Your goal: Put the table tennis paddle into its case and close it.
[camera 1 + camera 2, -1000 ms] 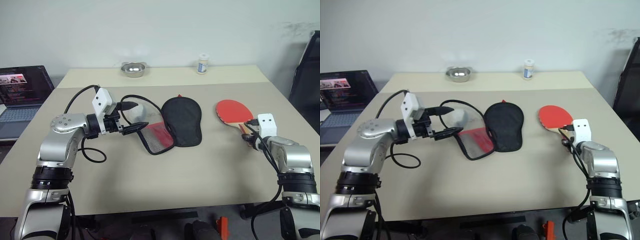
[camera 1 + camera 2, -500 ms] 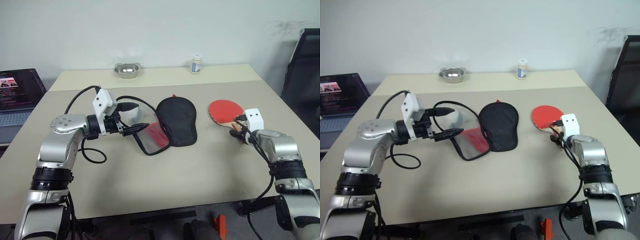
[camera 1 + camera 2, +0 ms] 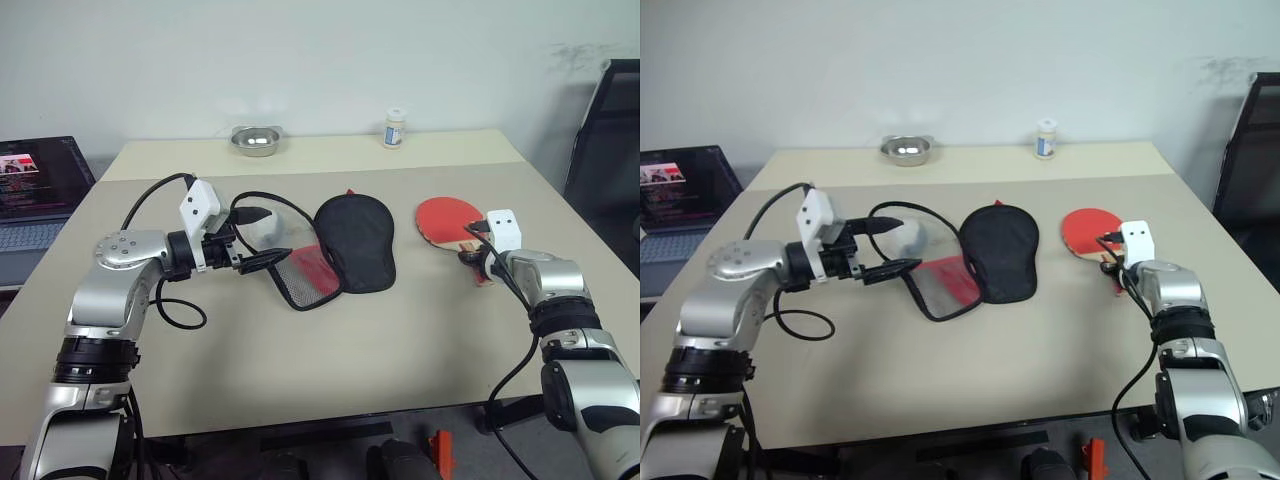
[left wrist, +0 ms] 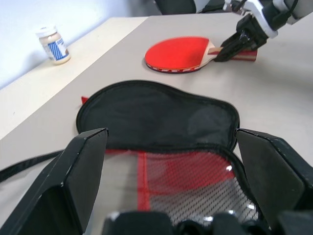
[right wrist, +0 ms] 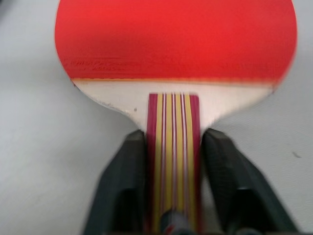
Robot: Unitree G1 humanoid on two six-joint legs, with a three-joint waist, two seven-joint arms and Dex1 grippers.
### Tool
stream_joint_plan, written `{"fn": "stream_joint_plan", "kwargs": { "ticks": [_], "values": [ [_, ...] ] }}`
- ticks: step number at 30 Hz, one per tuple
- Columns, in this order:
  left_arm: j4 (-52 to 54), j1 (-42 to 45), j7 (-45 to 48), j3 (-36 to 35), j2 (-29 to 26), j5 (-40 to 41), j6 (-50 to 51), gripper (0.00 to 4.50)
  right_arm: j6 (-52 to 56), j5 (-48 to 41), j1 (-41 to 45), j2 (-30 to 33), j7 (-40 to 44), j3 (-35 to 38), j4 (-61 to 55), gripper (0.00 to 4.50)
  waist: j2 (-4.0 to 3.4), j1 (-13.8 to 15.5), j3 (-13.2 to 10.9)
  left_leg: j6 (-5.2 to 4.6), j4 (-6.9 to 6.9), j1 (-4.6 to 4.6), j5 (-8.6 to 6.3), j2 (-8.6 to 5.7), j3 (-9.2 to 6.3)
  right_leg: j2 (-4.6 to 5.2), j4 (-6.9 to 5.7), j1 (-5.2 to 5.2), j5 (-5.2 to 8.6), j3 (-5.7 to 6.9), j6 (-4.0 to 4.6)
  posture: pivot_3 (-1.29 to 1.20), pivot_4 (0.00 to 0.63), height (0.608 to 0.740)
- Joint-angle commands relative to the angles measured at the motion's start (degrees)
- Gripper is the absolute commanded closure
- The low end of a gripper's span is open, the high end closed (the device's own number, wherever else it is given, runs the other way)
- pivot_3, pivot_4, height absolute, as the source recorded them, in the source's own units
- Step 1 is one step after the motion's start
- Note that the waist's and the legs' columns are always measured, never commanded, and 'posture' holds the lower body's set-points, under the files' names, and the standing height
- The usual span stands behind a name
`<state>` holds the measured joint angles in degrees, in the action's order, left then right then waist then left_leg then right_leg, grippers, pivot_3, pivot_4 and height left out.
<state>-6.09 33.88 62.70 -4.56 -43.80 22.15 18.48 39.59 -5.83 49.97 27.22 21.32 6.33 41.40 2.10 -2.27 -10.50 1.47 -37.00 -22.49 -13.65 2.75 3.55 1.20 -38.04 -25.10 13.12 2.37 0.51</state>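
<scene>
The table tennis paddle lies flat on the table at the right, red face up, with its striped wooden handle pointing toward me. My right gripper is shut on that handle, one black finger pressed against each side. The case lies mid-table, its black side up, with a red flap and mesh pocket spread open at its near left. My left gripper hovers just left of the flap, open wide, with nothing between its fingers.
A steel bowl and a small white bottle stand at the table's far edge. A laptop sits off to the left and a black chair to the right. A black cable loops around the left wrist.
The camera view has shifted. My right gripper has slid forward along the paddle's handle and now clasps it. The left gripper, the case and the paddle have kept their places.
</scene>
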Motion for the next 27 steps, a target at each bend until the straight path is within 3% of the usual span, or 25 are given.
{"fn": "stream_joint_plan", "kwargs": {
  "ticks": [1, 5, 11, 15, 20, 27],
  "values": [
    [0.9, 0.0, 1.6, -2.7, -2.4, 1.5, 0.5, 0.0, -0.4, -1.1, 1.7, -0.2, -2.9, 3.0, 0.3, 3.39, 0.01, 0.0, 0.0, 0.0, 0.0, 0.0, 0.0, 0.0, 0.01, 0.0, -0.01, 0.0, 0.0, -0.01, 0.0, 0.0, 0.15, 0.74],
    [0.4, -0.5, 2.4, -3.1, -3.6, 1.7, 0.8, 0.0, 1.2, -2.2, 2.5, -0.5, -3.9, 4.2, -3.2, 3.39, 0.0, 0.1, 0.0, 0.0, 0.01, -0.02, 0.0, -0.01, 0.01, 0.01, -0.01, -0.03, -0.01, -0.03, -0.01, 0.0, 0.15, 0.74],
    [-1.5, -1.6, 5.6, -4.5, -6.4, 1.8, -0.2, 0.0, 20.2, -9.2, -2.2, -8.3, -7.4, 5.1, -33.8, 3.39, -0.03, -0.3, 0.0, 0.01, 0.04, -0.43, 0.0, 0.12, 0.02, -0.01, -0.04, -0.5, -0.1, -0.14, 0.15, 0.0, 0.15, 0.74],
    [-3.7, -1.5, 8.3, -4.2, -8.1, 0.9, -1.6, 0.0, 26.6, -10.8, -3.9, -15.0, -11.6, 5.5, -43.6, 3.39, -0.03, 0.0, 0.0, 0.01, 0.09, -0.45, 0.0, 0.32, -0.06, -0.06, -0.05, -0.53, -0.11, 0.04, 0.18, 0.0, 0.15, 0.74],
    [-5.4, 0.2, 8.6, -3.6, -8.0, 0.3, -2.8, 0.0, 26.7, -10.7, -4.9, -22.9, -16.0, 3.9, -45.5, 3.39, -0.02, 0.7, 0.0, 0.01, 0.01, -0.46, 0.0, 0.61, 0.0, -0.17, -0.05, -0.49, -0.05, 0.12, 0.08, 0.0, 0.15, 0.74],
    [-5.5, 1.6, 8.0, -2.6, -7.0, -0.2, -2.9, 0.0, 20.6, -8.3, -5.9, -26.8, -17.2, -1.4, -39.8, 3.39, -0.01, 0.6, 0.0, 0.01, 0.02, -0.51, 0.0, 0.57, -0.02, -0.16, 0.04, -0.48, -0.07, 0.1, 0.11, 0.0, 0.15, 0.74]
  ]
}}
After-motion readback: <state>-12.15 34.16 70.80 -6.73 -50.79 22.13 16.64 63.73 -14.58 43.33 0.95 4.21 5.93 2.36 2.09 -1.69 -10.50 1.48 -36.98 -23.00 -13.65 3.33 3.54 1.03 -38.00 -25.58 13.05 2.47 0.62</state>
